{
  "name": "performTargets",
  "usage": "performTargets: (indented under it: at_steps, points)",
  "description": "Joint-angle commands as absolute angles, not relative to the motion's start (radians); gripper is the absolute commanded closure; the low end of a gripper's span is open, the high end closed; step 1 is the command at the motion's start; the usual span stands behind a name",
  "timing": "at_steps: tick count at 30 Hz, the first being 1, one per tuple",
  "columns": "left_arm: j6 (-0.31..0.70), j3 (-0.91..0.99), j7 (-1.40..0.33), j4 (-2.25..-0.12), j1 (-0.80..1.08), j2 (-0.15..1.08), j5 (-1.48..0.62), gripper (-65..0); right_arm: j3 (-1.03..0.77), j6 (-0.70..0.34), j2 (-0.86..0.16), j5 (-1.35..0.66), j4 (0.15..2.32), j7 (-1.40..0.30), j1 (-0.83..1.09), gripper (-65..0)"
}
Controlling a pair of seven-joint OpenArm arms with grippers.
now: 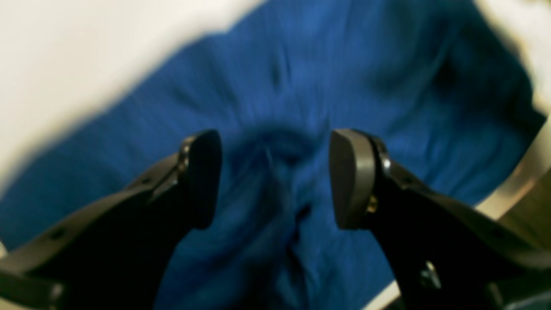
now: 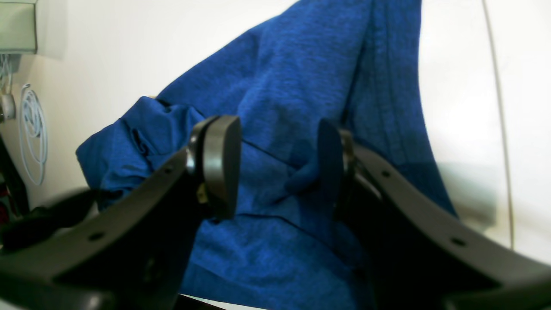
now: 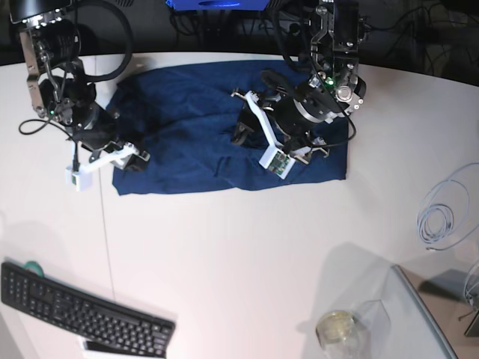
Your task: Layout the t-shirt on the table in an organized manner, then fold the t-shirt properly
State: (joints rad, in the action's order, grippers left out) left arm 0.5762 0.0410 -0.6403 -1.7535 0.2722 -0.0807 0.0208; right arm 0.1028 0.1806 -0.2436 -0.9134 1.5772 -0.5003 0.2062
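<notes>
The navy-blue t-shirt (image 3: 187, 127) lies spread and wrinkled at the far middle of the white table (image 3: 239, 254). My left gripper (image 3: 243, 127) hovers over the shirt's middle. In the left wrist view, which is motion-blurred, that gripper (image 1: 275, 178) is open above a bunched ridge of the t-shirt (image 1: 301, 64), with nothing pinched. My right gripper (image 3: 135, 158) is at the shirt's near-left corner. In the right wrist view this gripper (image 2: 275, 165) is open, and a rumpled part of the t-shirt (image 2: 301, 64) lies behind the gap. A small fold touches one finger (image 2: 331, 168).
A black keyboard (image 3: 82, 314) lies at the near left. A coiled white cable (image 3: 441, 217) rests at the right, beside a grey glass-edged stand (image 3: 419, 321) and a small jar (image 3: 337, 327). A thin seam (image 3: 108, 247) runs down the table.
</notes>
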Motion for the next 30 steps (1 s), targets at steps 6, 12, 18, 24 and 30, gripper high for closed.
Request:
performTargets:
  at_steps: [6, 12, 18, 24, 30]
  points:
    - [0.582, 0.278, -0.624, -1.929, 0.346, -0.018, 0.008, -37.5, 0.143, 0.166, -0.255, -0.914, 1.649, -0.542, 0.188, -26.6]
    - [0.588, 0.756, -0.624, -1.867, 0.349, 0.018, 0.007, -19.7, 0.387, 0.166, -0.343, -0.914, 1.744, -0.588, 0.061, -26.6]
    - [0.588, 1.063, -0.619, -1.675, 0.340, 0.104, 0.007, 0.0, 0.768, 0.174, -0.341, -0.906, 1.725, -0.631, -0.183, -26.4]
    - [0.590, 1.184, -0.616, -1.546, 0.348, 0.151, 0.007, 0.0, 0.997, 0.320, -0.194, -0.685, 1.595, -0.680, -0.275, -26.6]
    - [0.698, 1.239, -0.616, -1.537, 0.348, 0.147, 0.007, 0.0, 1.024, 0.320, -0.084, -0.472, 1.481, -0.679, -0.266, -27.0]
